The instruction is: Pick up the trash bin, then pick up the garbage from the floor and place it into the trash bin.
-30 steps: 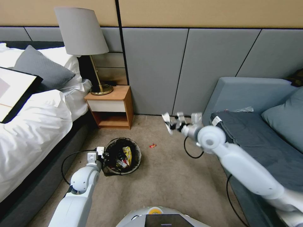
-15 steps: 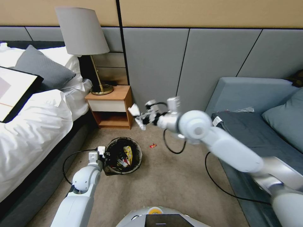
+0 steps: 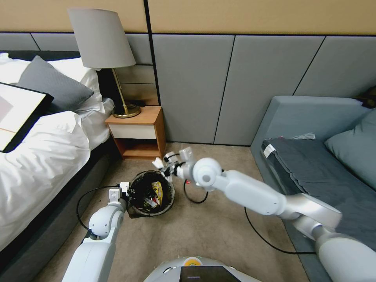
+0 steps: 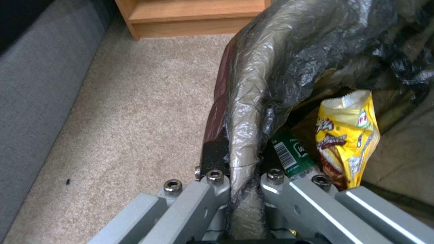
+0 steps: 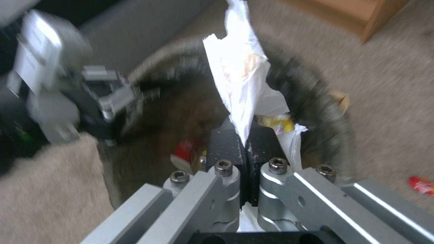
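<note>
Trash bin [image 3: 152, 194], the small round one with the crinkled black plastic liner folded over its rim, sits on the beige carpet [image 3: 219, 231] in front of the wooden nightstand [image 3: 138, 133], between the white bed [image 3: 39, 156] and the grey sofa [image 3: 313, 172]. I've got my left gripper [image 3: 124, 190] at the near-left edge, and from the left wrist camera I see its fingers [image 4: 212, 152] clamped on the lined rim [image 4: 244, 112], one outside, one inside. Down in the bin I can make out a yellow snack wrapper [image 4: 346, 135] and a green-labelled bottle [image 4: 289, 152]. My right gripper [image 3: 163, 166] is reaching across from the sofa side and hangs over the far edge of the bin. Its fingers [image 5: 221, 140] are pinched tight on a crumpled white tissue [image 5: 242, 84], which sticks out beyond them above the opening. On the carpet just right of the bin lies a tiny red wrapper [image 5: 421, 185], untouched.
</note>
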Controlling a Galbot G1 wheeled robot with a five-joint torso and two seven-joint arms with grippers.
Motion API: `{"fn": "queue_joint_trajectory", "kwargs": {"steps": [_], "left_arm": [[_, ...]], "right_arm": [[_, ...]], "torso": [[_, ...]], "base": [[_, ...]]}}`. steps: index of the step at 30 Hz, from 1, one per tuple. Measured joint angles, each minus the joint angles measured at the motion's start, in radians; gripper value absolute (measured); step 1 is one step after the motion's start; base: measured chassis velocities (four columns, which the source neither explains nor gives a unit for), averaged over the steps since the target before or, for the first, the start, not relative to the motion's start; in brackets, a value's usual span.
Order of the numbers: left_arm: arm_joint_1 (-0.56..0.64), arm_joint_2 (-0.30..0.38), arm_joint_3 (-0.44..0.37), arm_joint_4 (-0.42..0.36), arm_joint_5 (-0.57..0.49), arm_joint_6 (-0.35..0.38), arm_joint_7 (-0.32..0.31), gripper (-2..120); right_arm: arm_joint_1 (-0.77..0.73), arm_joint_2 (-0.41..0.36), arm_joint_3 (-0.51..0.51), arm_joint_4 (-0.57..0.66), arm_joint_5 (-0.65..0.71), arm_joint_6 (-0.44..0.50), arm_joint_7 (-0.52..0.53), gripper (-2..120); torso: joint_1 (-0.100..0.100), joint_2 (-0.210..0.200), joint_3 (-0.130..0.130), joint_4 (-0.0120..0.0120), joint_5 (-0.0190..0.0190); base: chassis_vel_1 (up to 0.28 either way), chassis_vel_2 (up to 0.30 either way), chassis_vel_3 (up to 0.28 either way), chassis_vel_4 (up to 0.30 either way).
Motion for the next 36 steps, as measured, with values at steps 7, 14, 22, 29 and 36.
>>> {"fn": "queue_joint_trajectory", "kwargs": {"steps": [7, 14, 22, 29, 36], "left_arm": [[0.001, -0.001, -0.007, 0.003, -0.003, 0.000, 0.000, 0], [-0.001, -0.010, -0.004, 0.010, 0.001, 0.000, 0.000, 0], [0.001, -0.009, -0.006, 0.016, 0.004, 0.000, 0.001, 0], [-0.002, -0.010, -0.006, 0.019, 0.003, 0.000, -0.001, 0], [-0.002, -0.011, -0.002, 0.019, 0.003, 0.000, -0.002, 0]], "right_arm": [[-0.037, 0.062, -0.015, -0.062, -0.020, 0.035, 0.032, 0], [-0.036, 0.086, -0.013, -0.081, -0.018, 0.038, 0.034, 0], [-0.023, 0.115, -0.020, -0.118, -0.019, 0.039, 0.041, 15], [-0.026, 0.110, 0.006, -0.128, -0.021, 0.042, 0.045, 41], [-0.030, 0.105, 0.021, -0.128, -0.021, 0.043, 0.045, 64]], "torso": [[0.000, 0.000, 0.000, -0.0001, 0.0000], [0.000, 0.000, 0.000, -0.0003, 0.0001], [0.000, 0.000, 0.000, -0.0001, 0.0003], [0.000, 0.000, 0.000, -0.0002, 0.0003], [0.000, 0.000, 0.000, -0.0001, 0.0005]], "base": [[0.000, 0.000, 0.000, 0.000], [0.000, 0.000, 0.000, 0.000], [0.000, 0.000, 0.000, 0.000], [0.000, 0.000, 0.000, 0.000], [0.000, 0.000, 0.000, 0.000]]}}
